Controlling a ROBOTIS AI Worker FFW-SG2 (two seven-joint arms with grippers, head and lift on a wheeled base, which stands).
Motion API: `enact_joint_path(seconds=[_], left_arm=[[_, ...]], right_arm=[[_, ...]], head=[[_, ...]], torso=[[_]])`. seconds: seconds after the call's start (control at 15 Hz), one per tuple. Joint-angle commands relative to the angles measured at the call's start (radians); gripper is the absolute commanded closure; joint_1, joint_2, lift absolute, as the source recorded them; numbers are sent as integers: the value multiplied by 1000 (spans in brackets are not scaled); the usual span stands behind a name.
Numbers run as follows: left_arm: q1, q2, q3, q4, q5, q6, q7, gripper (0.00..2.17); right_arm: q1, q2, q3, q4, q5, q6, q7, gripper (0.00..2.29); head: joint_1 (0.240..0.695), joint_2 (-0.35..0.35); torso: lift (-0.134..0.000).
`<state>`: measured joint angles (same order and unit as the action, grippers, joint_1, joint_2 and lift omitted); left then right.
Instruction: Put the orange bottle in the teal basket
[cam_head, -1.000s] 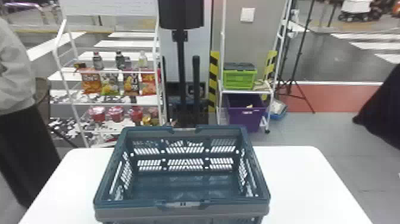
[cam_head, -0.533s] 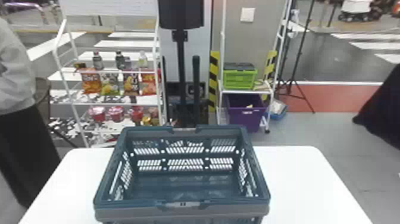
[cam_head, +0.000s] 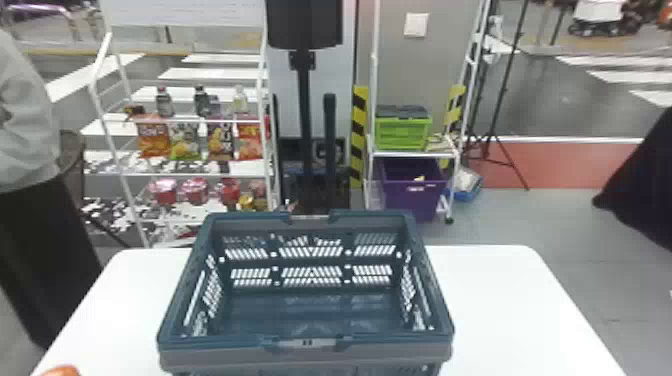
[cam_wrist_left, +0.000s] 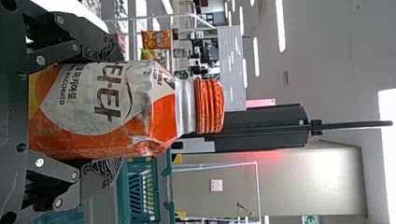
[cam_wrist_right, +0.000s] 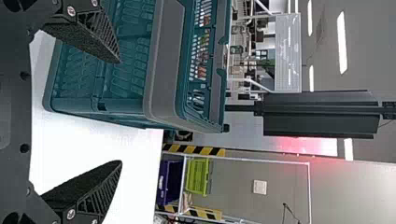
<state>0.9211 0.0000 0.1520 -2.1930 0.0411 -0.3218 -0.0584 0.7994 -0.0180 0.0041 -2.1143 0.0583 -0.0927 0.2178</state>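
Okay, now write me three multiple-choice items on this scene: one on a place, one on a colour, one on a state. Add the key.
1. Where is the orange bottle?
A) In the teal basket
B) On the floor
C) In the left gripper

2. What colour is the crate on the shelf over the purple bin?
A) Green
B) Orange
C) White

3. How is the right gripper?
A) Shut, holding a bottle
B) Open, holding nothing
C) Shut, holding nothing

Key:
1: C, the left wrist view shows the bottle between that gripper's jaws.
2: A, the head view shows its bright green side under a dark top.
3: B, the right wrist view shows its jaws wide apart with nothing between them.
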Motion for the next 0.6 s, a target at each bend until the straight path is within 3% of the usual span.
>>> enact_joint_path(seconds=[0.0, 0.27, 0.4, 0.53], left_arm=[[-39, -3, 37, -114, -1, 165, -6, 1764], [-209, -3, 81, -215, -33, 527, -60, 1764], [-298, -3, 78, -243, -102, 677, -92, 1760], [-364, -3, 57, -251, -171, 732, -126, 1760]], right_arm=[[4, 10, -9, -1, 0, -6, 0, 124], [15, 19, -33, -9, 5, -9, 2, 124], [26, 19, -36, -13, 11, -21, 2, 124], [34, 19, -33, -24, 29, -31, 2, 127]], head=[[499, 0], [499, 0], [499, 0], [499, 0]], torso=[[0], [0], [0], [0]])
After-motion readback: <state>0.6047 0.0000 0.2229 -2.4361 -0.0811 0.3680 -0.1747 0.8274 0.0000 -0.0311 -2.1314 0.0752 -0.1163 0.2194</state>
